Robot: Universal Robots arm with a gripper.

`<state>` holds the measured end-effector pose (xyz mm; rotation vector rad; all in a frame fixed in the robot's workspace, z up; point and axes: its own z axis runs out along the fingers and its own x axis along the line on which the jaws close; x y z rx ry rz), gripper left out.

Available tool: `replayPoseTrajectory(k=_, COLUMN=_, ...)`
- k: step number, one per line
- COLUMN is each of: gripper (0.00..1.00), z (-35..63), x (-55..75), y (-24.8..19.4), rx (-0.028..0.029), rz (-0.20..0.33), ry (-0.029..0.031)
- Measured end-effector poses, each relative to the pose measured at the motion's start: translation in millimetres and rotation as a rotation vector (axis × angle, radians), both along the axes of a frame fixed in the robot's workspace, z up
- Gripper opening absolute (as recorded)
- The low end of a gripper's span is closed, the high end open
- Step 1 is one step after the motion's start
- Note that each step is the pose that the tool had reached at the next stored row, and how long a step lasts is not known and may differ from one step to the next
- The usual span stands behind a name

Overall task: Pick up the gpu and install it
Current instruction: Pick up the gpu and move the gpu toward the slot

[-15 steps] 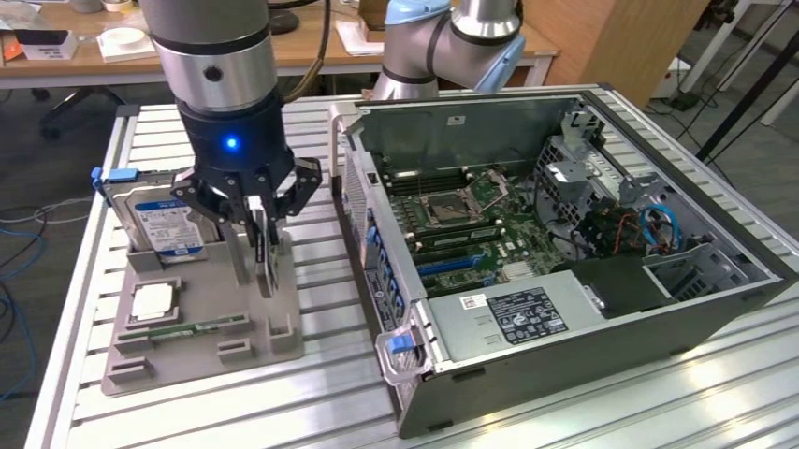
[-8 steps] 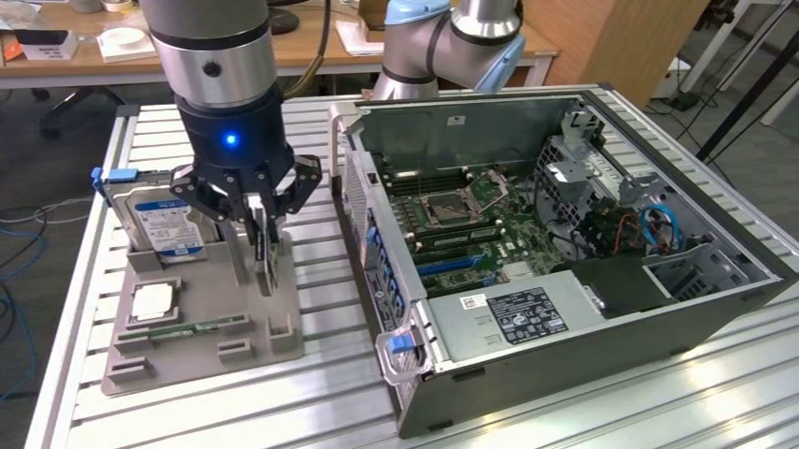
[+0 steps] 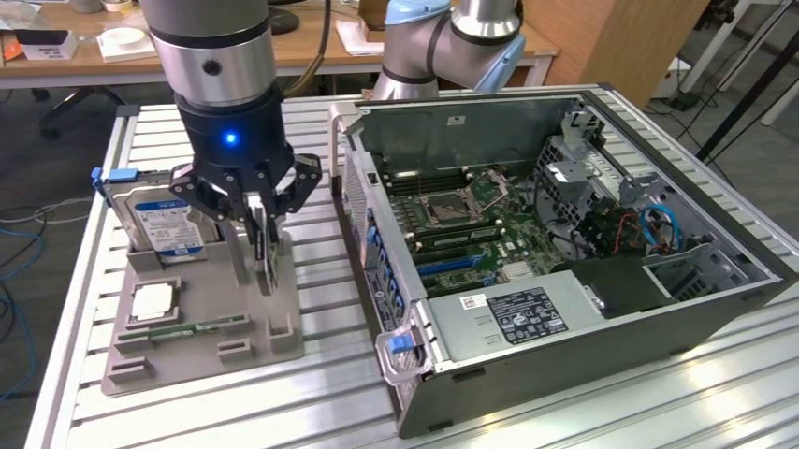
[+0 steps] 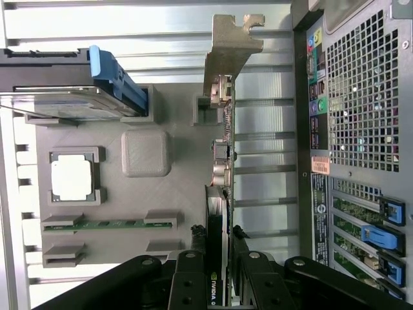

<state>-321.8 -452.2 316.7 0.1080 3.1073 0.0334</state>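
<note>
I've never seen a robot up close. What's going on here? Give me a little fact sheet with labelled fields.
gripper: shut on the gpu, a finger on each side
gpu position: standing on edge at the gray holder
also in holder: hard drive, processor chip, memory stick
computer case: open, beside the holder on the exterior view's right
install: not yet done

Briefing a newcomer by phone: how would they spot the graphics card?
Find the grey tray beside the computer case. The graphics card stands on edge there, gripped by the tool. Unlike the blue-labelled hard drive and green memory stick, it is thin, dark, with a metal bracket.
</note>
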Motion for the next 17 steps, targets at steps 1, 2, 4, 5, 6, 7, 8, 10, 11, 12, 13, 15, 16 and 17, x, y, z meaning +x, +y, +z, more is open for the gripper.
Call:
replayPoseTrajectory(k=1, gripper=0.26, z=0.5, x=0.0, y=0.0, rx=0.0, rz=0.0, ry=0.0001)
replayPoseTrajectory(k=2, gripper=0.26, z=1.0, x=0.0, y=0.0, rx=0.0001, rz=0.0, ry=-0.0001)
replayPoseTrajectory(k=4, gripper=0.26, z=2.2, x=0.0, y=0.0, rx=0.0001, rz=0.0, ry=-0.0002)
replayPoseTrajectory(k=5, gripper=0.26, z=2.8, x=0.0, y=0.0, rx=0.0002, rz=0.0, ry=-0.0003)
replayPoseTrajectory(k=6, gripper=0.26, z=3.5, x=0.0, y=0.0, rx=0.0002, rz=0.0, ry=-0.0002)
replayPoseTrajectory(k=7, gripper=0.26, z=4.1, x=0.0, y=0.0, rx=0.0002, rz=0.0, ry=-0.0003)
replayPoseTrajectory(k=8, gripper=0.26, z=5.0, x=0.0, y=0.0, rx=0.0002, rz=0.0, ry=-0.0002)
replayPoseTrajectory(k=10, gripper=0.26, z=6.8, x=0.0, y=0.0, rx=0.0001, rz=0.0, ry=-0.0002)
replayPoseTrajectory(k=11, gripper=0.26, z=7.8, x=0.0, y=0.0, rx=0.0001, rz=0.001, ry=-0.0002)
replayPoseTrajectory(k=12, gripper=0.26, z=8.8, x=0.0, y=0.0, rx=0.0002, rz=0.001, ry=-0.0003)
replayPoseTrajectory(k=13, gripper=0.26, z=9.9, x=0.0, y=0.0, rx=0.0002, rz=0.001, ry=-0.0003)
replayPoseTrajectory(k=15, gripper=0.26, z=12.5, x=0.0, y=0.0, rx=0.0001, rz=0.001, ry=-0.0002)
replayPoseTrajectory(k=16, gripper=0.26, z=13.8, x=0.0, y=0.0, rx=0.0002, rz=0.001, ry=-0.0002)
replayPoseTrajectory(k=17, gripper=0.26, z=15.2, x=0.0, y=0.0, rx=0.0002, rz=0.001, ry=-0.0002)
